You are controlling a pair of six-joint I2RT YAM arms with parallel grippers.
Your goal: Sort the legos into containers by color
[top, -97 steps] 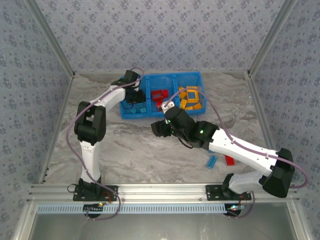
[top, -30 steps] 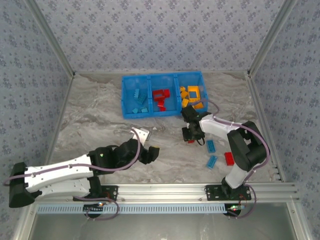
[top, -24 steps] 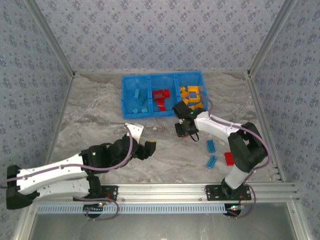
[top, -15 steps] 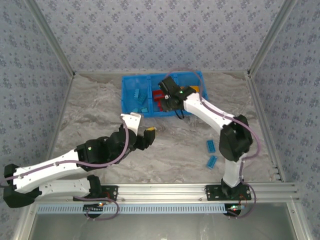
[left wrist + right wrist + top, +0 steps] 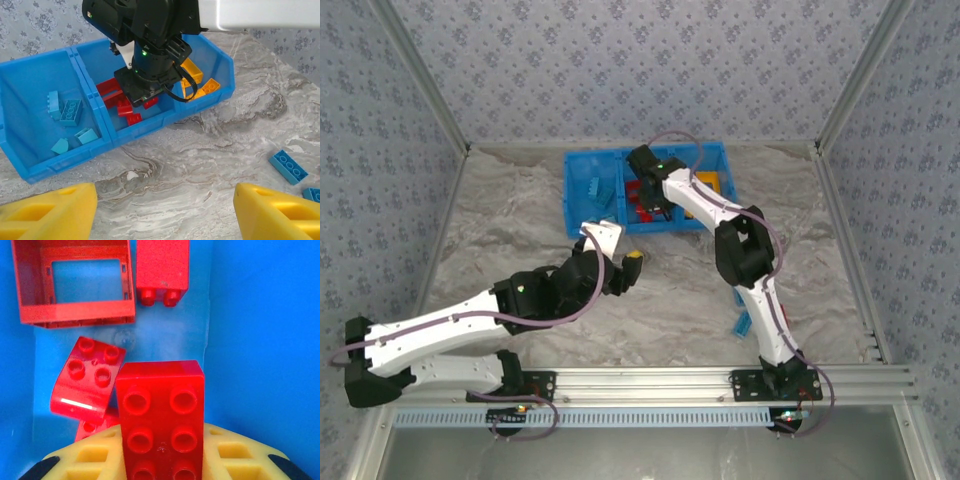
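In the right wrist view, the bottom edge cuts off the lower end of the red brick (image 5: 161, 415) gripped by the right gripper (image 5: 162, 465), and the top edge crops the red frame (image 5: 75, 312). From above, the right arm (image 5: 705, 205) covers much of the bin's (image 5: 568, 195) middle compartment and part of a blue brick (image 5: 740, 325) on the table (image 5: 520, 220). The left gripper's (image 5: 165, 210) yellow fingertips run off the left wrist view's bottom edge.

Glossy red plastic brick (image 5: 160, 425), smooth blue plastic bin (image 5: 260, 340), perhaps matt tabletop (image 5: 200, 165)

Overhead, I see the whole tabletop (image 5: 520, 230); left wrist faces the bright blue divided plastic bin (image 5: 30, 75) distantly, right wrist peers inside.
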